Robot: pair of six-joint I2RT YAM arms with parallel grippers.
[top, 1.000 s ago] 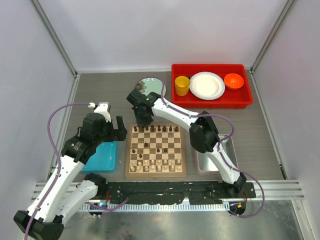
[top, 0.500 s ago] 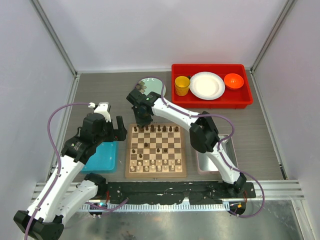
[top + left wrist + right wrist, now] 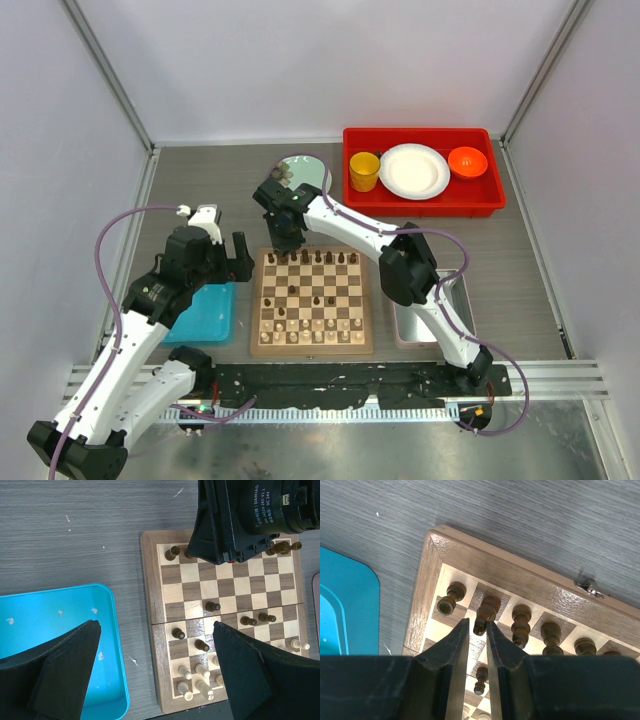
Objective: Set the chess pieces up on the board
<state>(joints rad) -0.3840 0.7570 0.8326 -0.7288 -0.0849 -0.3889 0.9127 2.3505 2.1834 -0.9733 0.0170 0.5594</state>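
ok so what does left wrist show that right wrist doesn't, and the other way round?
Left wrist only: the pale pieces at the board's near side, scattered dark pieces mid-board, the open left hand, and the right arm's wrist over the far row.
Right wrist only: the right hand part open at a dark piece in the far row, beside the corner one, plus the metal clasp on the board's edge.
Both: the board, the blue tray beside it, and the grey table.
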